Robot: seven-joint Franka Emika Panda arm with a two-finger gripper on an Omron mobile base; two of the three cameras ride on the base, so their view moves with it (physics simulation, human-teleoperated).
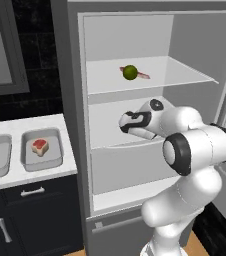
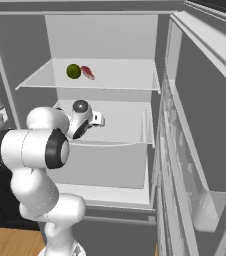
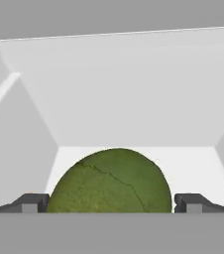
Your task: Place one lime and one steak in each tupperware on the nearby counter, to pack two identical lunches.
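My claw gapes, straddling a lime in the fridge drawer; a skewed squeeze could roll it away.

A round green lime sits on the upper grey fridge shelf, with a flat red steak just behind it. One shelf down, a second green lime lies between the spread dark fingertips. Left of the fridge, a grey rectangular tupperware rests on the white marble-look counter, holding a red-and-white steak.
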